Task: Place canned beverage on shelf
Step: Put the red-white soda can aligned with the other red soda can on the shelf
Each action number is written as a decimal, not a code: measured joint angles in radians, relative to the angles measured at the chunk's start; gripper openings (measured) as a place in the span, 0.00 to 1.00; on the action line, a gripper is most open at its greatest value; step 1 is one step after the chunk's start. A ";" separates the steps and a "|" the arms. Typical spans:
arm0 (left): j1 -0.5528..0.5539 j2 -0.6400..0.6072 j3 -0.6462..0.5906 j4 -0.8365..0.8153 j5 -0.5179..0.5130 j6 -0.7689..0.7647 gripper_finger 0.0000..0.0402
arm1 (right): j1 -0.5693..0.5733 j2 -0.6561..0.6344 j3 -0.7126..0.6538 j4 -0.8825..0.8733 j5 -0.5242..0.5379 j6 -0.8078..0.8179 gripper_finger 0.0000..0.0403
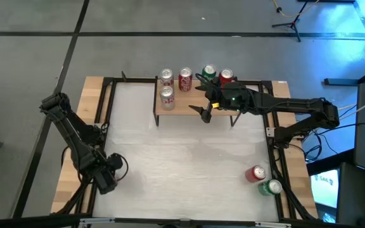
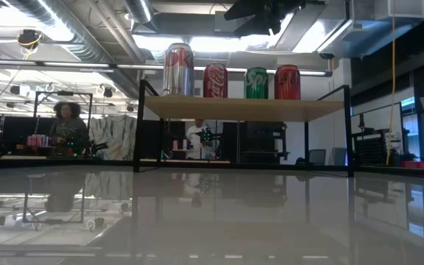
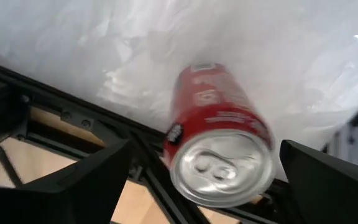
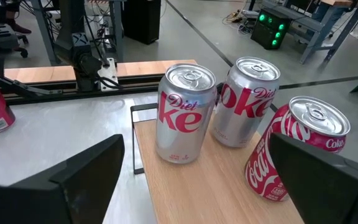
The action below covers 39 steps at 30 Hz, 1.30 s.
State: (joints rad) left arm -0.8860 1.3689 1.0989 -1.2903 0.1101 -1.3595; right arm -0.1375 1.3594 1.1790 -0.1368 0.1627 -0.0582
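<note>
Red can (image 3: 219,134) stands on the surface (image 1: 189,158), near left, its top end toward the left gripper (image 3: 205,152) and its long axis in line with it. That gripper's fingers are spread wide either side, not touching. Right gripper (image 1: 206,113) hangs open and empty over the shelf (image 1: 189,106), well apart.

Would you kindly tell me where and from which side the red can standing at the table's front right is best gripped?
Grip the red aluminium can around its round side wall, about mid-height. It stands upright, so fingers can close across its width. Come from the table-centre side, since the green can sits close on its outer front side.
</note>
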 joint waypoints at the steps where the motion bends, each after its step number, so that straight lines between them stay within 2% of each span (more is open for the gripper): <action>1: 0.000 0.000 -0.010 0.000 0.004 0.000 0.99 | 0.000 0.000 0.000 0.000 0.000 0.000 0.98; 7: -0.001 0.000 -0.046 -0.002 0.106 -0.001 0.99 | 0.000 0.000 0.000 0.001 0.000 0.000 0.98; 10: -0.007 0.000 -0.049 0.003 0.089 0.000 0.99 | 0.000 0.000 0.000 0.004 0.000 0.000 0.98; 14: -0.019 0.000 -0.049 0.025 -0.001 0.000 0.99 | 0.000 0.000 0.000 0.003 0.000 0.000 0.98; 16: -0.019 0.000 -0.049 0.031 -0.013 0.000 0.99 | 0.000 0.000 0.000 0.003 0.000 0.000 0.98; 28: -0.020 0.000 -0.058 0.046 0.032 -0.006 0.99 | 0.000 0.000 0.000 0.003 0.000 0.000 0.98; 39: -0.002 0.000 -0.141 0.100 0.143 -0.130 0.99 | 0.000 0.000 0.000 0.005 0.000 0.000 0.98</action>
State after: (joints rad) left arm -0.8875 1.3693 0.9581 -1.1905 0.2535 -1.4898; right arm -0.1372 1.3594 1.1790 -0.1318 0.1627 -0.0586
